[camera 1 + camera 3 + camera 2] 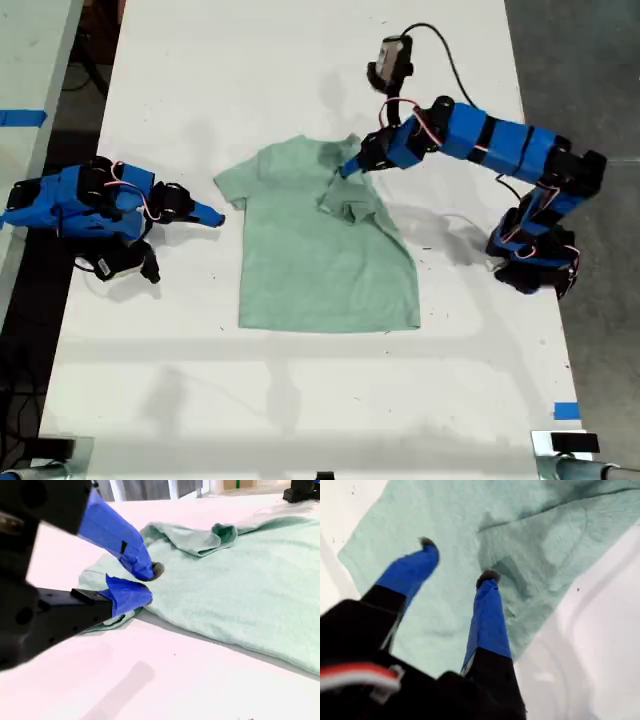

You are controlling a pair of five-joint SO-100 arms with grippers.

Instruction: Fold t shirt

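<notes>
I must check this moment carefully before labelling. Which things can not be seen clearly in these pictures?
- Exterior view: the tips of my first gripper are too small to tell whether they touch the t shirt.
- First wrist view: the gripper's black body hides the cloth under it; the picture's edges cut off the shirt.
- Second wrist view: my second gripper hides the sleeve edge behind it, so any pinch on cloth is unclear.

This looks like a robotics lab or workshop. A long white table carries two small blue robot arms with exposed wiring, blue tape markers sit near the table's edge, and bare grey floor lies beside the table.
</notes>
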